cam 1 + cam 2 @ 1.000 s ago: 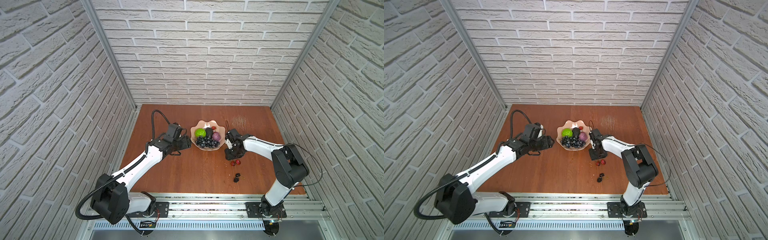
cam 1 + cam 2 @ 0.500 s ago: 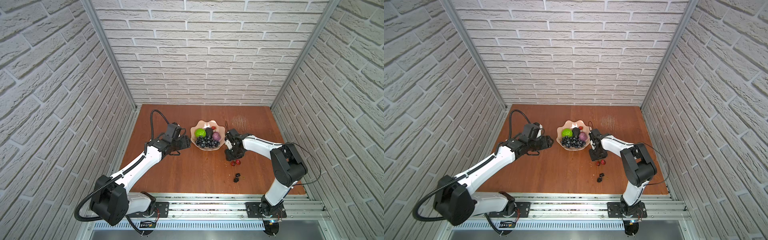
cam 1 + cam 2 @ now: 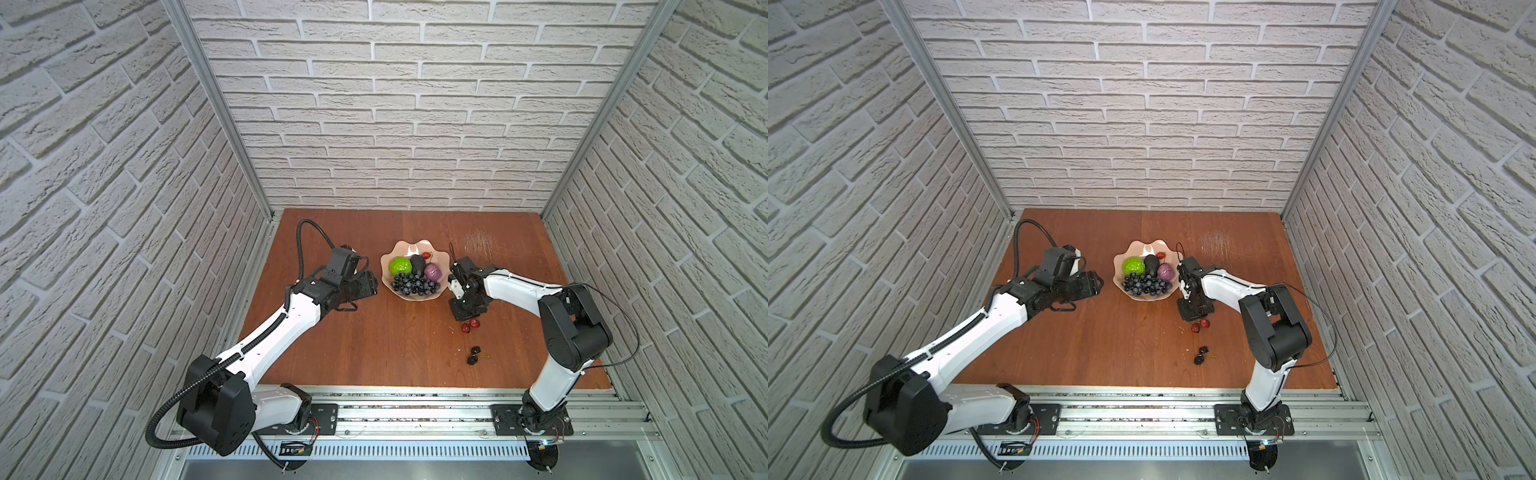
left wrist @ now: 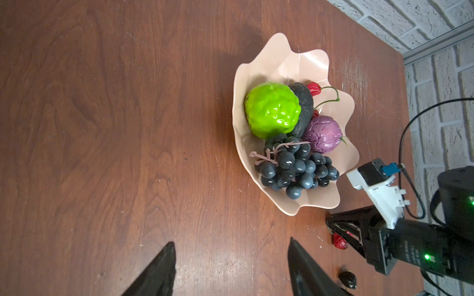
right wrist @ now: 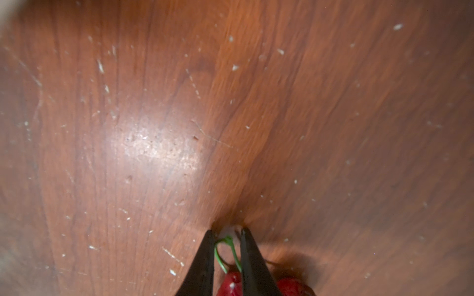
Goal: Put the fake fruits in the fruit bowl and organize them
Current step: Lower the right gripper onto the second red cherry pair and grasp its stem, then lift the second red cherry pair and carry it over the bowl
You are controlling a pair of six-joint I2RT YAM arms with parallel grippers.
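Right gripper point(image 5: 225, 230): my jaws stood nearly together round the green stem point(image 5: 228, 242); I could not tell if they pinched it
Red fruits point(image 5: 230, 283): on the table point(image 3: 374, 332), right-front of the bowl point(image 3: 409, 248), near it
Left gripper point(image 4: 230, 246): wide open, empty, left of the bowl
Doing it well: I had to pinch the stem fully, lift straight, clear the bowl's rim

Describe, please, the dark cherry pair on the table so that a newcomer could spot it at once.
On the brown wooden table, look in front of the pink fruit bowl, toward the front rail. The dark cherries lie farthest from the bowl, nearly black, unlike the small red fruits behind them.
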